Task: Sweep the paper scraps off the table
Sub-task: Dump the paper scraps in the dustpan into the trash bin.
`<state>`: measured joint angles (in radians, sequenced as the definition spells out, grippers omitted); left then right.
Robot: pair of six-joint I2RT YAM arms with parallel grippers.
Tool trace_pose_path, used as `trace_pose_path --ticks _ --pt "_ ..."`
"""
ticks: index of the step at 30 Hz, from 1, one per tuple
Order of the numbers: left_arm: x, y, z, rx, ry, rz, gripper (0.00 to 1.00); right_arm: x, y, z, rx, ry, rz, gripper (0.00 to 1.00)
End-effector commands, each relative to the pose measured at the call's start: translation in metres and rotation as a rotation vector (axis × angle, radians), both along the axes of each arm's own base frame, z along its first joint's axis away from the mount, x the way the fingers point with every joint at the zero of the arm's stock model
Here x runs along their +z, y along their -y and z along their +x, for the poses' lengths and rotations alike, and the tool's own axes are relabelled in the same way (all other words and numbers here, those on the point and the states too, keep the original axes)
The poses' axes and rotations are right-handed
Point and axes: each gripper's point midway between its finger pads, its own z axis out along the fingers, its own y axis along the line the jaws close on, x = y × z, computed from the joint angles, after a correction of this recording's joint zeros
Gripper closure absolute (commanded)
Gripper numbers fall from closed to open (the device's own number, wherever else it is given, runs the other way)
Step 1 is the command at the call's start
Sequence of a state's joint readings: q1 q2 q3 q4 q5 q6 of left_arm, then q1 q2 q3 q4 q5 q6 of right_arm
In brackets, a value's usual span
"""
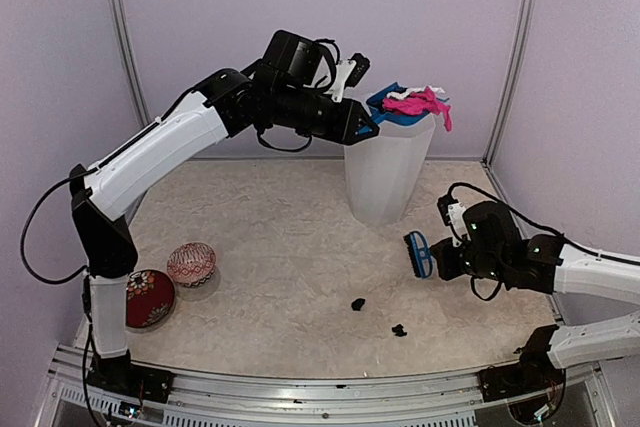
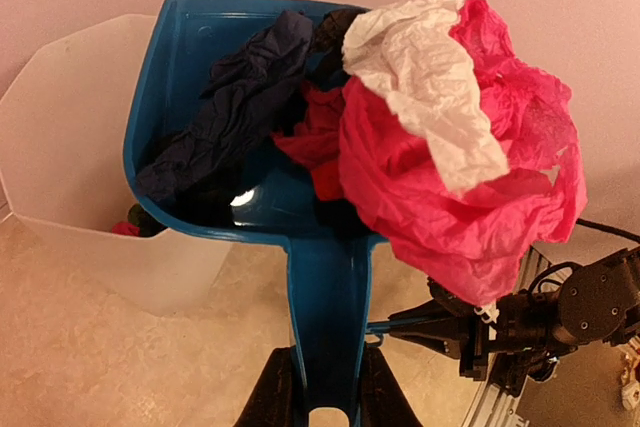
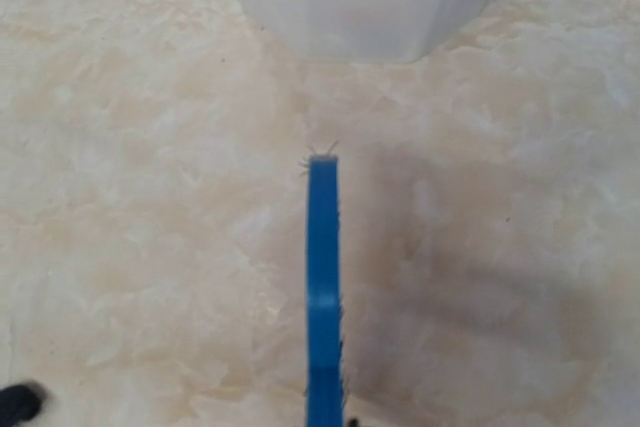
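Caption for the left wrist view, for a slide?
Left gripper holds the dustpan, heaped with paper scraps, over the bin.

A: Any lettering on the blue plastic dustpan (image 2: pixel 160 97) or the blue plastic hand brush (image 1: pixel 418 253)?

B: None that I can read. Both show plain blue.

A: What about the tall white faceted plastic bin (image 1: pixel 385 182), at two o'clock on the beige marble-patterned table (image 1: pixel 280 237)?

B: Plain walls, with no label or number.

A: And the dark red round patterned object (image 1: pixel 150 299) and the pink round patterned object (image 1: pixel 191 263), at eight o'clock?

B: Ornament only, too small to tell any letters.
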<state>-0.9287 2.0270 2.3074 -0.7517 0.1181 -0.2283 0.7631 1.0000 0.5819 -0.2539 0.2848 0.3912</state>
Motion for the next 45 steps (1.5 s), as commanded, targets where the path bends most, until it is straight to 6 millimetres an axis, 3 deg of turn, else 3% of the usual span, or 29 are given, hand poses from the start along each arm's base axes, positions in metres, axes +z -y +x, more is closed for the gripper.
trace_pose_path --ticks 1,13,28,45 --pt "0.000 0.016 0.005 -0.177 -0.111 -0.108 1.00 0.003 -0.002 -0.002 0.001 0.013 0.069 1.00" --pt "0.003 0.029 0.013 -0.438 -0.375 -0.399 1.00 0.003 0.005 -0.012 0.003 0.019 0.094 1.00" --pt "0.047 0.018 -0.004 -0.647 -0.686 -0.789 1.00 -0.003 0.007 -0.018 0.004 0.013 0.127 1.00" --pt "0.053 0.029 0.015 -0.642 -0.817 -0.960 1.00 -0.002 0.003 -0.017 0.019 0.016 0.143 1.00"
